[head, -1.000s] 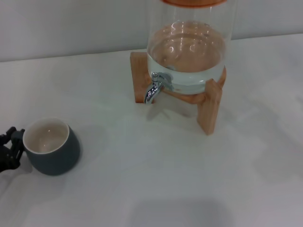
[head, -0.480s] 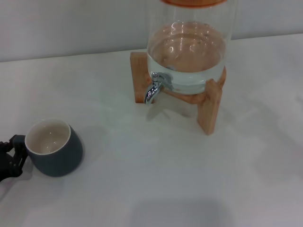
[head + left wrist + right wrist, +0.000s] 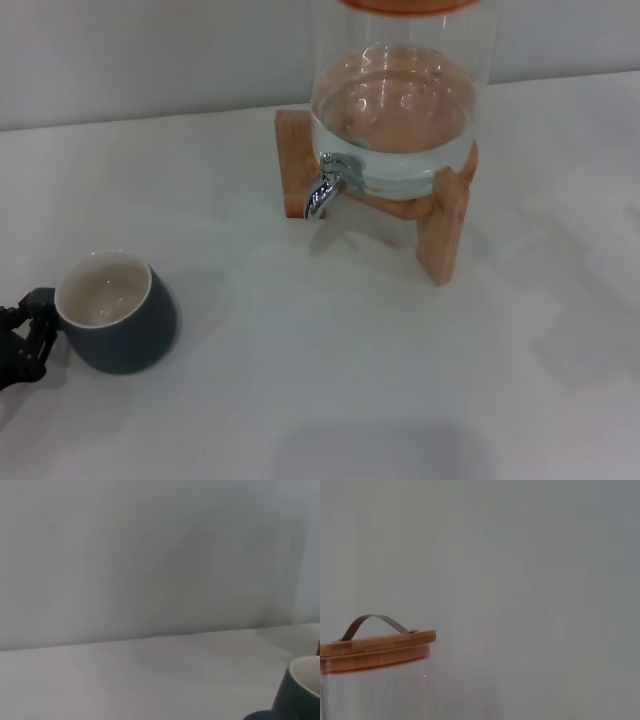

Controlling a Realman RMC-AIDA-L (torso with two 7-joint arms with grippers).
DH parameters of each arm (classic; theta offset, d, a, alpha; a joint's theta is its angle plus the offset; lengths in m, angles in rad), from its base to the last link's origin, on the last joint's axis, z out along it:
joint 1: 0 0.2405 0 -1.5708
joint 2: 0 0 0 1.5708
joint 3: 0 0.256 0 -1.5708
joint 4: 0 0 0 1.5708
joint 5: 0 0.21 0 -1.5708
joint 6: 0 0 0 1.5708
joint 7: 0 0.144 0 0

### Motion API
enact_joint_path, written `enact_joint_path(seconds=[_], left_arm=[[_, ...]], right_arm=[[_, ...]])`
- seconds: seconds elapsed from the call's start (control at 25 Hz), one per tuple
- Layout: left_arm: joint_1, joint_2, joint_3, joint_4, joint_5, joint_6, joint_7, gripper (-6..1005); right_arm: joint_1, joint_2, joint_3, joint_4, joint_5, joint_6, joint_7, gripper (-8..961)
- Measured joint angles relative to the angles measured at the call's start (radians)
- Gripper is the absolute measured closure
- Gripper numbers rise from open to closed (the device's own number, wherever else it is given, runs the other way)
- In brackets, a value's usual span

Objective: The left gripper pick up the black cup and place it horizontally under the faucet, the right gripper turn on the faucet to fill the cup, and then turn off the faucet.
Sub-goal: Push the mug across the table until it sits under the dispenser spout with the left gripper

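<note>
The black cup, dark grey with a cream inside, stands at the near left of the white table and leans slightly. My left gripper shows only as black fingers at the left edge of the head view, closed at the cup's handle side; the handle itself is hidden. The cup's rim also shows in the left wrist view. The chrome faucet sticks out of the glass dispenser on its wooden stand, well to the right of and beyond the cup. My right gripper is out of view.
The white table runs to a pale wall at the back. The dispenser holds water. Its wooden lid with a metal strap handle shows in the right wrist view.
The cup and the left gripper's fingers have shifted together a little to the right and toward me. The dispenser and faucet have not moved.
</note>
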Motion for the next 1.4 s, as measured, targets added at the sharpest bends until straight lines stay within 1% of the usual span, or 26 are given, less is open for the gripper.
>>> enact_joint_path(seconds=[0.48, 0.6, 0.88, 1.12, 1.4], left_arm=[[0.000, 0.002, 0.000, 0.003, 0.006, -0.021, 0.000, 800], [0.000, 0.002, 0.000, 0.005, 0.011, -0.022, 0.000, 855], [-0.005, 0.002, -0.004, 0.007, 0.004, -0.042, -0.002, 859], [-0.036, 0.002, -0.006, 0.008, -0.008, -0.045, -0.006, 860], [-0.088, 0.001, -0.004, 0.002, -0.011, -0.030, -0.006, 860]], right_arm=[[0.000, 0.000, 0.000, 0.000, 0.000, 0.000, 0.000, 234], [0.000, 0.000, 0.000, 0.000, 0.000, 0.000, 0.000, 234], [0.000, 0.000, 0.000, 0.000, 0.000, 0.000, 0.000, 235], [0.000, 0.000, 0.000, 0.006, 0.000, 0.000, 0.000, 235], [0.000, 0.000, 0.000, 0.010, 0.000, 0.000, 0.000, 235]])
